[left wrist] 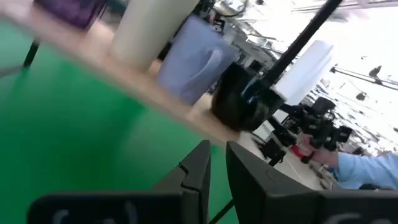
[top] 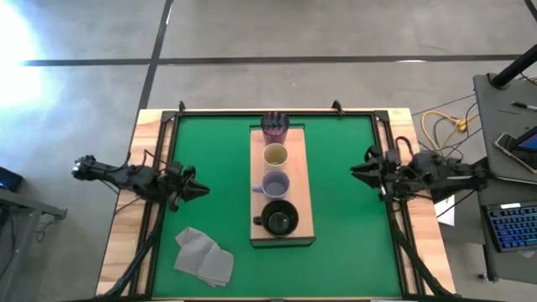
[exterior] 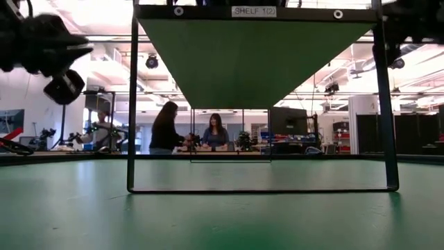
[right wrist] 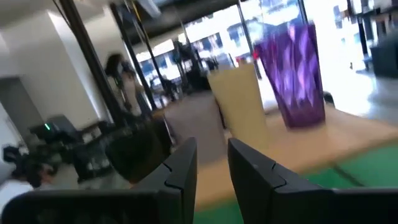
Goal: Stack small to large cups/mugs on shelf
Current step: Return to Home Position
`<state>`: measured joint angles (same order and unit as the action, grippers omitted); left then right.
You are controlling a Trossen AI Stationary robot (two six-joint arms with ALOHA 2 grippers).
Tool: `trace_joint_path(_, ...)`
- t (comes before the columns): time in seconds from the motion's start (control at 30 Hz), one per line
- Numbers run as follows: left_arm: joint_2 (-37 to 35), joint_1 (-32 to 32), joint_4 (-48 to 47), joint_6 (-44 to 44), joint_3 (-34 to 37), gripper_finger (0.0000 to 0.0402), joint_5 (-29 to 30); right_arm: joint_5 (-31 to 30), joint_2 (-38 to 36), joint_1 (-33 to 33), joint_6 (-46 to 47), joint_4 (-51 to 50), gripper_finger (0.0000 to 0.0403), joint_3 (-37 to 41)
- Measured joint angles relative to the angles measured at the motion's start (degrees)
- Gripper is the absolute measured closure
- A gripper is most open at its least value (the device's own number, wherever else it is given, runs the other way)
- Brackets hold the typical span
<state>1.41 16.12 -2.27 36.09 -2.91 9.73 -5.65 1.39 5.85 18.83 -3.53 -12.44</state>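
Note:
The light-wood shelf board (top: 304, 180) lies in the middle of the green mat. Four cups stand on it in a row from far to near: the purple ribbed tumbler (top: 274, 127), the cream-yellow cup (top: 275, 155), the lavender mug (top: 275, 184) and the wider black mug (top: 279, 220). My left gripper (top: 201, 190) hovers left of the board, shut and empty, pointing at it. My right gripper (top: 356, 172) hovers right of the board, partly open and empty. The cups also show in the left wrist view (left wrist: 193, 59) and the right wrist view (right wrist: 292, 74).
A crumpled grey cloth (top: 204, 256) lies on the mat near its near left corner. A dark metal frame (exterior: 132, 104) stands around the mat. People work in the room behind the table (exterior: 166, 128). Bare mat lies on both sides of the board.

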Motion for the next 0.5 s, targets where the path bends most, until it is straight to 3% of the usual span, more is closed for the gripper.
trace_joint_path(0.4,2.59,0.0,0.32,2.47,0.95,0.0365,-0.25,-0.49,-1.37,-0.07,1.4,6.75,0.0319,12.05)
trace_joint_path(0.5,2.72,0.0,0.3,2.41,0.95,0.0365,-0.26,-0.65,-0.99,-0.37,1.32,5.19,0.0319,11.95)
